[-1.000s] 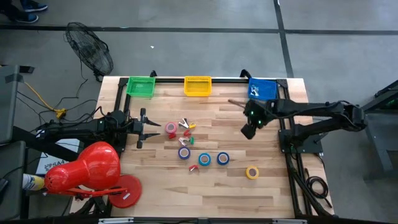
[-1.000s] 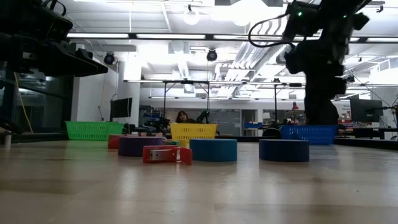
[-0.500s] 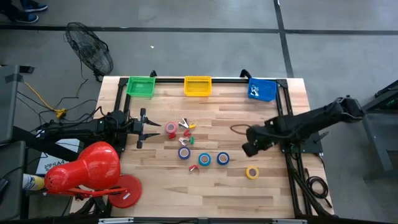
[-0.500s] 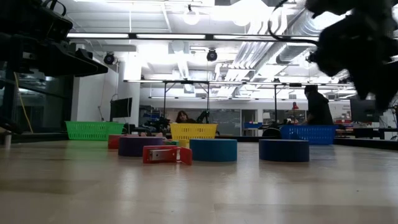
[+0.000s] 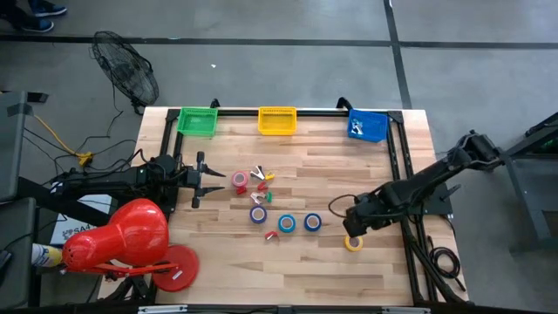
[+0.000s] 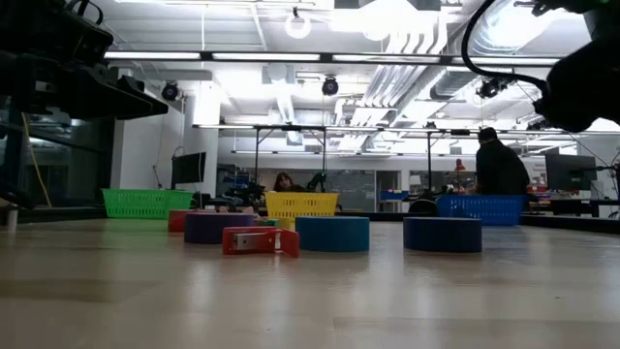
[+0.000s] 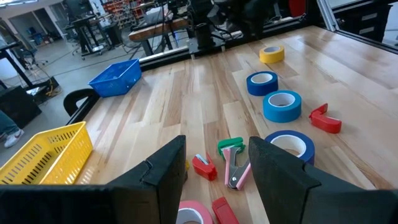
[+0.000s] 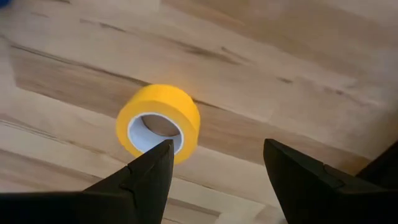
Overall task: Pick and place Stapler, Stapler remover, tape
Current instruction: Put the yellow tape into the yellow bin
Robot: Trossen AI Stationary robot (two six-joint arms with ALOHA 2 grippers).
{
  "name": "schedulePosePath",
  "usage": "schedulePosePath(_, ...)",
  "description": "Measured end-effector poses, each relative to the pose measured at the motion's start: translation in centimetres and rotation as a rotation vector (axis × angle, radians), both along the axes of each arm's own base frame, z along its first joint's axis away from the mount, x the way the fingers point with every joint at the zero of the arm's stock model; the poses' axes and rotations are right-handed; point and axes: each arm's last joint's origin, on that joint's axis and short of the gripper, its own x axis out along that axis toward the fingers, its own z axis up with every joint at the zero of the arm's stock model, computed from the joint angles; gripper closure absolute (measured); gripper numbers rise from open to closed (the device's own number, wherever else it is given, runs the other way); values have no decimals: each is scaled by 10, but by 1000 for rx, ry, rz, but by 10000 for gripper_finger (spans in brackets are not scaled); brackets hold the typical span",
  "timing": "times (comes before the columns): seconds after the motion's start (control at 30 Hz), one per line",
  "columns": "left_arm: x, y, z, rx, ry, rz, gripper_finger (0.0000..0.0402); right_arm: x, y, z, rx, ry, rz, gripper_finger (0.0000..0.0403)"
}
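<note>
Grey floor (image 5: 288,61), bright ceiling lights (image 6: 297,26)

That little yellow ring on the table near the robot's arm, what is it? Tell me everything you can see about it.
It is the yellow tape roll, a small ring of bright yellow tape wound on a pale core with a hollow middle. It lies flat on the wooden table, hole facing up, apart from the other rolls, which sit farther toward the table's middle. In the high view it shows at the right side of the table. The right gripper hovers just above it with fingers open; nothing touches the roll but the tabletop.
</note>
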Motion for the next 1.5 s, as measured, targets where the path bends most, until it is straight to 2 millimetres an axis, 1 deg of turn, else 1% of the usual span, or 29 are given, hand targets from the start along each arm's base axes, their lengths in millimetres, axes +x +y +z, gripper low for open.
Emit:
schedulePosePath(0.23, 0, 0, 0, 0, 0, 0, 229, 8, 15, -17, 6, 33, -14, 163)
schedulePosePath(0.4, 0, 0, 0, 0, 0, 0, 229, 12, 20, -29, -13, 74, -17, 164)
schedulePosePath(0.53, 0, 0, 0, 0, 0, 0, 229, 15, 21, -37, -25, 95, -17, 179)
schedulePosePath(0.67, 0, 0, 0, 0, 0, 0, 229, 18, 23, -43, -27, 98, -18, 206)
schedulePosePath(0.9, 0, 0, 0, 0, 0, 0, 229, 17, 25, -43, -38, 100, -21, 275)
schedulePosePath(1.17, 0, 0, 0, 0, 0, 0, 229, 16, 25, -43, -45, 93, -1, 372)
schedulePosePath(1.37, 0, 0, 0, 0, 0, 0, 229, 24, 26, -37, -106, 15, 14, 373)
schedulePosePath(1.5, 0, 0, 0, 0, 0, 0, 229, 33, 27, -28, -158, -65, 49, 373)
